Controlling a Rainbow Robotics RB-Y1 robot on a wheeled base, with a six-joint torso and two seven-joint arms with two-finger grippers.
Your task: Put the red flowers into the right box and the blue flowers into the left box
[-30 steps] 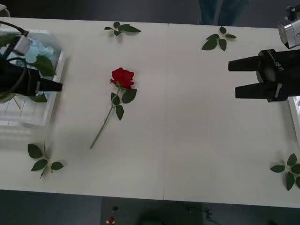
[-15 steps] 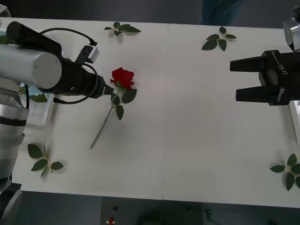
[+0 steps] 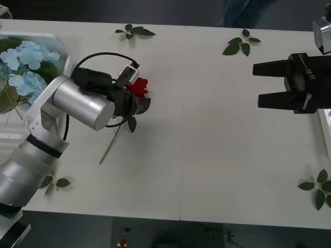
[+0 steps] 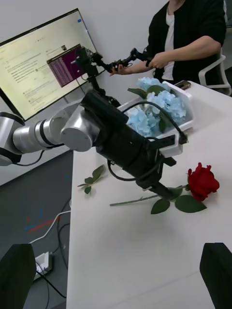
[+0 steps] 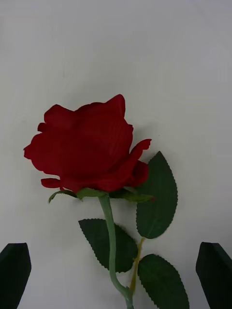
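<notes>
Straddling the red rose (image 5: 87, 147), left tool (image 3: 129, 101) spread; bare table (image 3: 207, 129) rightward.

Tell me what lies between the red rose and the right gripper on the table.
Nothing: in the front view, bare white table runs from the red rose, where the left gripper hovers, to the open right gripper.

— What's around the white bench (image 3: 217, 155)?
— A dark grey floor (image 4: 34, 212) with cables (image 4: 55, 227), a lit monitor (image 4: 41, 63) against a pale wall (image 4: 111, 19), and a white chair (image 4: 217, 67).
</notes>
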